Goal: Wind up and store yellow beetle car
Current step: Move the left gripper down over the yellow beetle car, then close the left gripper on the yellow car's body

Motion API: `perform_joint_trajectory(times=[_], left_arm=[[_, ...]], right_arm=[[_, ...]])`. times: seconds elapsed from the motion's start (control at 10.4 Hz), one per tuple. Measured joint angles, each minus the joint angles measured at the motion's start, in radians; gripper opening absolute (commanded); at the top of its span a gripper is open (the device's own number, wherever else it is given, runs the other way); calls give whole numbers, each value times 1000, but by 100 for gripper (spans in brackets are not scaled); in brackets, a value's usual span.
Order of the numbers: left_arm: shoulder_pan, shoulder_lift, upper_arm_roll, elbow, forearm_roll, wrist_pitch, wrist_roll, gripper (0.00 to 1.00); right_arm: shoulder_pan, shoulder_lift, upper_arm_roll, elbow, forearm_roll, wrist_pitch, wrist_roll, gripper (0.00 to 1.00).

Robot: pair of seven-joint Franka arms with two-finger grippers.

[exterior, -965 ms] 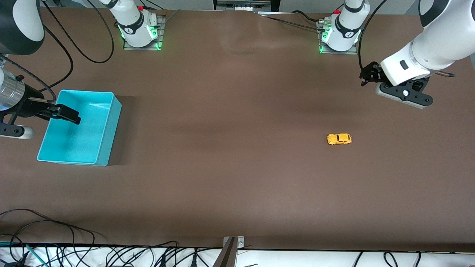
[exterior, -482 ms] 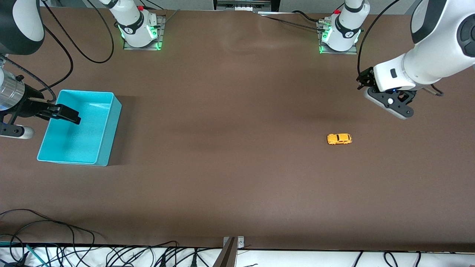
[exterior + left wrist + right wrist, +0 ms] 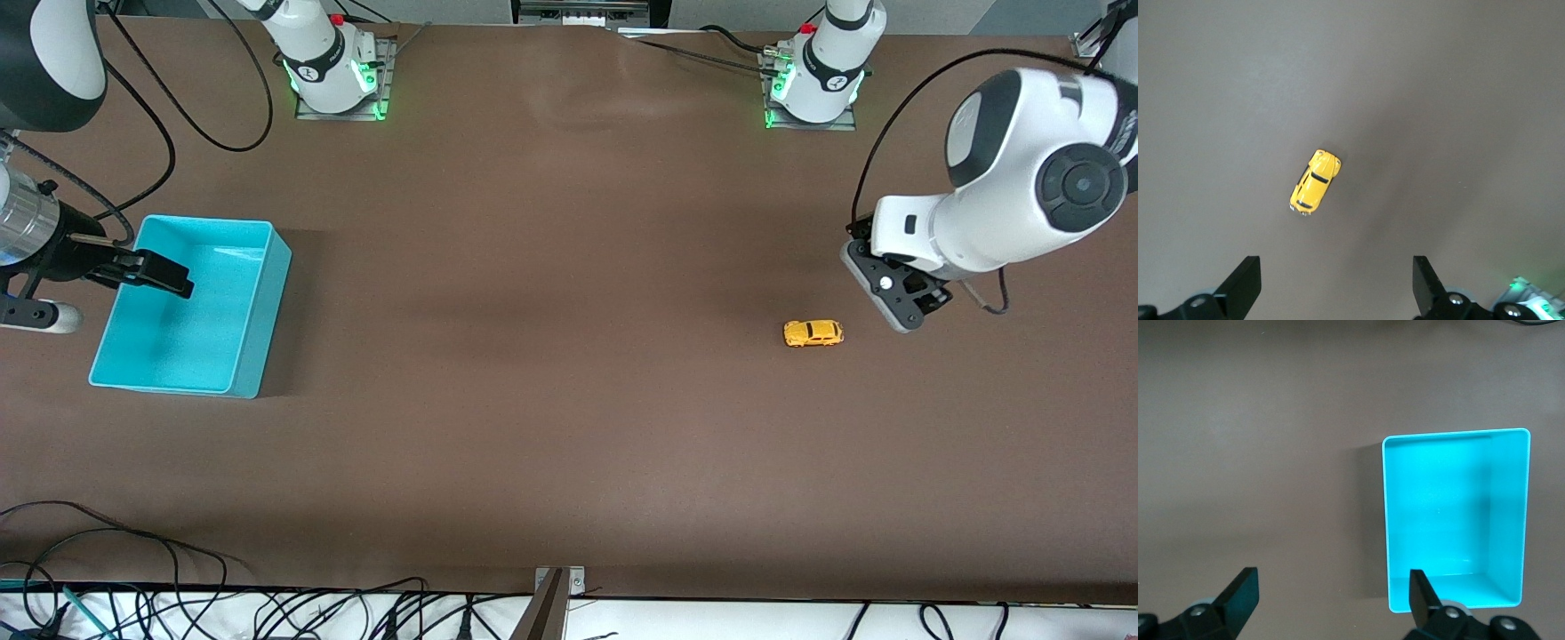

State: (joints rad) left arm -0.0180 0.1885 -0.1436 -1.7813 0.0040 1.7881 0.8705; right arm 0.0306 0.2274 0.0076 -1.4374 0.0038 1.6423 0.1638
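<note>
The yellow beetle car [image 3: 813, 333] stands on its wheels on the brown table toward the left arm's end. It also shows in the left wrist view [image 3: 1314, 181]. My left gripper [image 3: 892, 296] hangs in the air over the table just beside the car, on the robots' side of it. Its jaws stand wide open and empty in the left wrist view [image 3: 1336, 283]. My right gripper [image 3: 164, 274] waits, open and empty, over the outer rim of the teal bin [image 3: 260, 293]. The bin is empty and shows in the right wrist view [image 3: 1386, 520], past the right gripper [image 3: 1331, 597].
The two arm bases [image 3: 333, 67] [image 3: 813, 80] stand at the table's robot edge. Cables [image 3: 133, 587] lie along the edge nearest the front camera. Bare brown table lies between the bin and the car.
My left arm has swung down and toward the car, bringing its gripper from higher over the table's end to just beside the car. The right arm, car and bin have not moved.
</note>
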Motion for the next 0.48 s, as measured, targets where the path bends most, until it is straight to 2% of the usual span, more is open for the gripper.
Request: perform_joint_trajectory(times=[0.48], left_arm=[[36,64,1,-222,1,377,373,100]], right_arm=[[-1,1,-1,0,0,0,0,100]])
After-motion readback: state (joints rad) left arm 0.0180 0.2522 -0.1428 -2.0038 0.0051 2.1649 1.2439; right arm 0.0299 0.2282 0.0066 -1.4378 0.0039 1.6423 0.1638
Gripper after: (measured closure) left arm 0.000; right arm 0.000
